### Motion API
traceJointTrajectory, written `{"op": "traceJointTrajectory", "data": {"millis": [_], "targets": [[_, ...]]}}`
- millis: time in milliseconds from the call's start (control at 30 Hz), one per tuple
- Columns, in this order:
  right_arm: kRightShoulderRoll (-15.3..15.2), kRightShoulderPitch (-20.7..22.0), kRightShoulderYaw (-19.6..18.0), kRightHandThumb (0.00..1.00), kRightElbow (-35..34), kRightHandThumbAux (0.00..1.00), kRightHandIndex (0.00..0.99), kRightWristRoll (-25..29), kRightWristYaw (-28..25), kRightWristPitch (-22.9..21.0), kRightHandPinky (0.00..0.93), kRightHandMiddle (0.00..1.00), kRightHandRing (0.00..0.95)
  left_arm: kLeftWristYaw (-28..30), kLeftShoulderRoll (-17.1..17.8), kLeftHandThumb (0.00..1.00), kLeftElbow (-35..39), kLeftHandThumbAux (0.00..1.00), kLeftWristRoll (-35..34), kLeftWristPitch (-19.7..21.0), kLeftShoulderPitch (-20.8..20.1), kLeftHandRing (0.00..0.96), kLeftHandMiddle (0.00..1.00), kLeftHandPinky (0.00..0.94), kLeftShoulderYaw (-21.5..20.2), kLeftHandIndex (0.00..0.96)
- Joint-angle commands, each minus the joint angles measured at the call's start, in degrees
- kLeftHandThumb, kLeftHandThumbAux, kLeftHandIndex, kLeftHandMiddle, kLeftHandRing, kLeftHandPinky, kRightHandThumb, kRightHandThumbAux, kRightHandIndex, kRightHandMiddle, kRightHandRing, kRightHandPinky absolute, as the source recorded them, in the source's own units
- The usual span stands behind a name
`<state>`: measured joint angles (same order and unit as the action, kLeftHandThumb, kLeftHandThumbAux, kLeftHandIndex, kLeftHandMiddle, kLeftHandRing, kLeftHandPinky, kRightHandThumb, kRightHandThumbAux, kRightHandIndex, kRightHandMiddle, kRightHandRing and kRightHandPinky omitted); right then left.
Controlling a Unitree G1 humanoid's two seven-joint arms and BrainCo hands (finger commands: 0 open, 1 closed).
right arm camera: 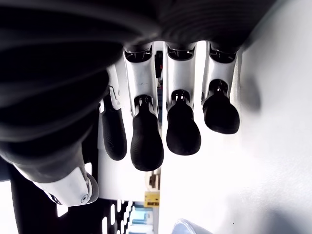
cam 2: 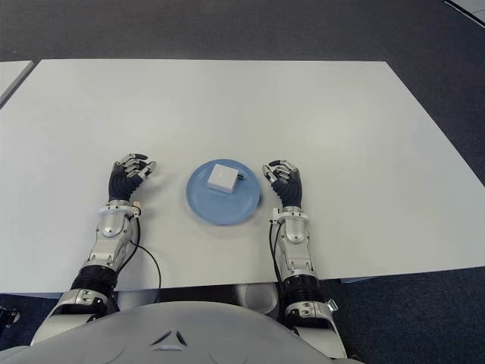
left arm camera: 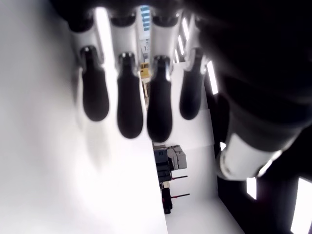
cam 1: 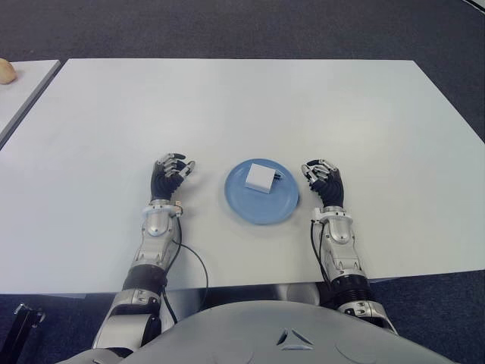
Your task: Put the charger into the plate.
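Left hand and right hand loosely open, empty, flanking plate with charger.

White table on dark carpet

A wide white table fills most of the view, with dark grey carpet beyond its far edge and along the right side. A second pale table stands just beside it at the left.
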<state>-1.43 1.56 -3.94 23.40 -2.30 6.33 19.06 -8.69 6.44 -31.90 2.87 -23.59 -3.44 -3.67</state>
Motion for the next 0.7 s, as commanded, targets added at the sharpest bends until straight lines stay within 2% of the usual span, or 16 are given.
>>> {"op": "traceJointTrajectory", "data": {"millis": [33,700], "targets": [[-0.09,-1.32,-0.29,0.705,0.87,0.726,0.436,0.33,-0.31,-2.22,0.762,0.754,0.747,1.63,-0.13,0.708,-0.06,0.715,0.53,2.25,1.02,0.589,0.59,0.575,0.75,0.432],[-0.08,-1.6,-0.48,0.706,-0.25,0.726,0.436,0.5,-0.46,-3.8,0.762,0.755,0.747,4.61,-1.25,0.707,3.54,0.719,-0.13,6.14,2.45,0.642,0.654,0.626,2.02,0.433]]}}
